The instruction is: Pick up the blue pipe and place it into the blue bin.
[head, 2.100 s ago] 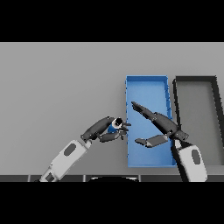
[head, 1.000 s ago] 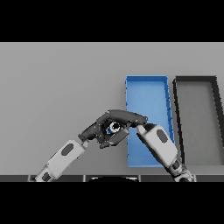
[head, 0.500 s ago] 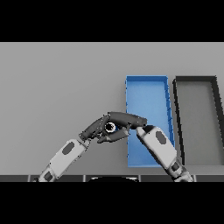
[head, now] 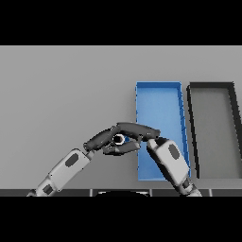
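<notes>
Fingers (head: 124,148) of the left hand (head: 101,140) were curled round the blue pipe (head: 120,139), only its round end ring showing, just left of the blue bin (head: 159,90). Right hand (head: 137,130) lay over it, dark fingers curled, touching the left hand. Bin was a flat-walled rectangular tray; a matching dark bin (head: 211,87) sat beside it on the matte grey table (head: 61,90).

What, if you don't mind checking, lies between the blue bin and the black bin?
In the head view, only a narrow strip of bare grey table separates the blue bin from the black bin; nothing sits in that gap.
</notes>
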Controlling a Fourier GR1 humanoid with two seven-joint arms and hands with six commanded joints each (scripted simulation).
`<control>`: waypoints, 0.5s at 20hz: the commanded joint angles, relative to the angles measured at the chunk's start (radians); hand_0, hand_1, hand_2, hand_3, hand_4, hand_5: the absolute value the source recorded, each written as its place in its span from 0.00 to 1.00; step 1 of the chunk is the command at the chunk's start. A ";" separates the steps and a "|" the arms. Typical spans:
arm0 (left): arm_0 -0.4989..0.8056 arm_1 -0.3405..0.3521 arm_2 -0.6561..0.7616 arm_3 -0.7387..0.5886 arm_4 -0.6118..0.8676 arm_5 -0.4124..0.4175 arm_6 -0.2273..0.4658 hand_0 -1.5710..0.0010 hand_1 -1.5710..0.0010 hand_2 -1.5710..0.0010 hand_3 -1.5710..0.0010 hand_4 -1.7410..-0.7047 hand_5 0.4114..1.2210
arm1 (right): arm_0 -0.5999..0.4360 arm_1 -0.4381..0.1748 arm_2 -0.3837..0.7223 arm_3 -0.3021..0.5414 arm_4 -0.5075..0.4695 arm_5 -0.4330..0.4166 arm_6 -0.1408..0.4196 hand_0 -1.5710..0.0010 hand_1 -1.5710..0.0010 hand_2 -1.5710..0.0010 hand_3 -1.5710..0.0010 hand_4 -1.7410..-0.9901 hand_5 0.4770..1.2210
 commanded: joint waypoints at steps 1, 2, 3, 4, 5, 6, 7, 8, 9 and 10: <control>-0.003 0.005 0.003 0.001 0.000 0.001 0.024 0.88 0.88 0.90 0.89 0.75 0.54 | 0.007 0.009 -0.001 0.002 0.011 0.002 -0.019 0.00 0.00 0.00 0.00 0.33 0.99; -0.002 0.002 -0.003 0.005 -0.004 0.006 0.044 0.90 0.91 0.92 0.91 0.77 0.46 | 0.001 0.009 -0.011 0.007 0.012 0.007 -0.019 0.00 0.00 0.00 0.00 0.33 0.99; -0.009 0.006 0.001 0.008 -0.005 0.007 0.052 0.92 0.93 0.93 0.93 0.80 0.40 | -0.003 0.011 -0.014 0.004 0.023 0.006 -0.021 0.00 0.00 0.00 0.00 0.33 0.99; -0.007 0.009 0.002 0.009 -0.003 0.008 0.055 0.94 0.94 0.95 0.94 0.81 0.35 | -0.010 0.013 -0.021 0.015 0.041 0.008 -0.033 0.00 0.00 0.00 0.00 0.33 1.00; -0.015 0.007 0.007 0.016 0.001 0.009 0.063 0.95 0.95 0.96 0.95 0.82 0.31 | -0.014 0.017 -0.023 0.018 0.053 0.012 -0.037 0.00 0.00 0.00 0.00 0.33 1.00; -0.013 0.009 0.010 0.009 0.010 0.005 0.067 0.96 0.96 0.97 0.96 0.82 0.28 | -0.019 0.023 -0.026 0.017 0.043 0.009 -0.022 0.00 0.00 0.00 0.00 0.33 1.00; -0.006 0.008 0.010 0.002 0.021 0.001 0.074 0.97 0.97 0.97 0.97 0.82 0.25 | -0.015 0.030 -0.025 0.019 0.036 0.014 -0.020 0.00 0.00 0.00 0.00 0.33 1.00; -0.006 -0.004 0.008 0.010 0.028 0.000 0.087 0.97 0.98 0.98 0.98 0.82 0.23 | 0.000 0.027 -0.028 0.018 0.040 0.024 -0.036 0.00 0.00 0.00 0.00 0.33 1.00; -0.004 -0.007 0.012 0.004 0.038 0.000 0.096 0.98 0.98 0.98 0.98 0.82 0.22 | -0.009 0.031 -0.034 0.021 0.039 0.025 -0.028 0.00 0.00 0.00 0.00 0.33 1.00; -0.003 -0.007 0.015 0.015 0.037 0.003 0.102 0.98 0.98 0.99 0.98 0.82 0.20 | -0.005 0.030 -0.042 0.019 0.021 0.028 -0.030 0.00 0.00 0.00 0.00 0.34 1.00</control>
